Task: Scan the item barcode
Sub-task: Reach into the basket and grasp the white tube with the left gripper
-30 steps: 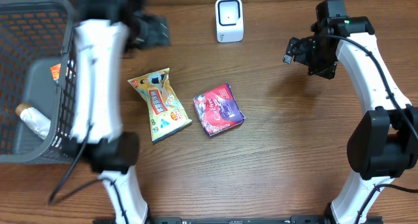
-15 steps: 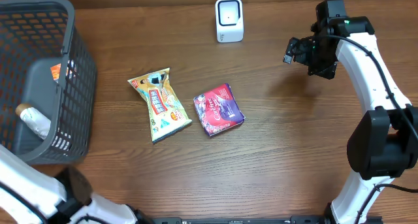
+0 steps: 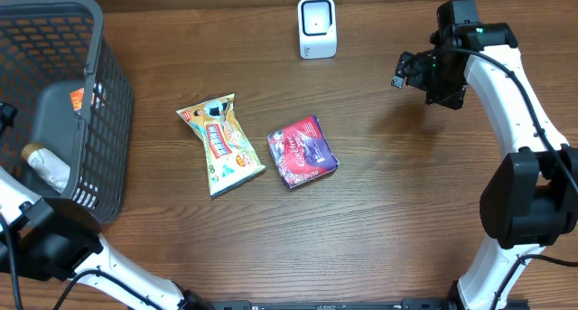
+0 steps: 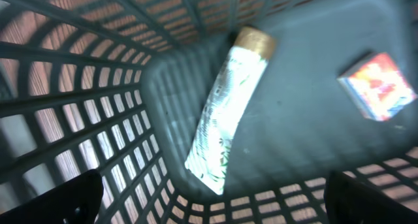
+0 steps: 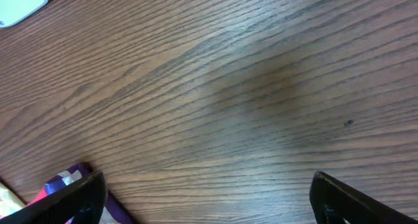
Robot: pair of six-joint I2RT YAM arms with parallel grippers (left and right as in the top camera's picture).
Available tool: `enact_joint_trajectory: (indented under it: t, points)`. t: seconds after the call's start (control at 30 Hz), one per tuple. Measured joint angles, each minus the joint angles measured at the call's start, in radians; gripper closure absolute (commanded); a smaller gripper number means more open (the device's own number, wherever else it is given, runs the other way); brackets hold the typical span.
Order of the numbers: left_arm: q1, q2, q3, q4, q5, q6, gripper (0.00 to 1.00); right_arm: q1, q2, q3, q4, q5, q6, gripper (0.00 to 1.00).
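Two items lie mid-table: a yellow snack bag (image 3: pixel 219 145) and a purple-red packet (image 3: pixel 302 152). The white barcode scanner (image 3: pixel 317 27) stands at the table's far edge. My right gripper (image 3: pixel 403 72) hangs open over bare wood to the right of the scanner, holding nothing; in its wrist view (image 5: pixel 209 208) the packet's corner (image 5: pixel 70 179) shows at bottom left. My left gripper (image 4: pixel 212 208) is open above the basket's inside, both fingers (image 4: pixel 65 198) empty. Below it lie a silver tube (image 4: pixel 228 106) and a small box (image 4: pixel 377 85).
The dark mesh basket (image 3: pixel 99 93) fills the table's left end, with the silver tube (image 3: pixel 45 165) and the small box (image 3: pixel 77 99) in it. The left arm (image 3: pixel 50 238) rises at the near left, the right arm (image 3: pixel 515 120) along the right side.
The left arm has swung from over the table near the basket's right wall out to the left edge, its wrist now over the basket. The right arm and the items have not moved.
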Motion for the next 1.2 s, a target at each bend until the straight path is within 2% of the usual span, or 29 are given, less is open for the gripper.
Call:
enact_joint_trajectory:
  t: [0.27,0.47,0.67,0.87,0.97,1.03,1.2]
  points:
    - [-0.092,0.072,-0.129,0.084,-0.034,0.006,0.0,0.0,0.0,0.0,0.0,0.0,0.0,0.0]
    - [-0.164,0.072,-0.25,0.128,-0.134,-0.03,0.0,0.0,0.0,0.0,0.0,0.0,0.0,0.0]
    - [-0.155,0.072,-0.419,0.212,-0.2,-0.063,0.0,0.0,0.0,0.0,0.0,0.0,0.0,0.0]
    - [-0.139,0.073,-0.468,0.309,-0.206,-0.061,0.0,0.0,0.0,0.0,0.0,0.0,0.0,0.0]
    - [-0.134,0.073,-0.476,0.36,-0.185,-0.035,0.03,0.0,0.0,0.0,0.0,0.0,0.0,0.0]
    - [-0.135,0.073,-0.51,0.418,-0.14,-0.006,0.11,0.0,0.0,0.0,0.0,0.0,0.0,0.0]
    - [-0.137,0.071,-0.591,0.496,-0.136,0.018,0.21,0.0,0.0,0.0,0.0,0.0,0.0,0.0]
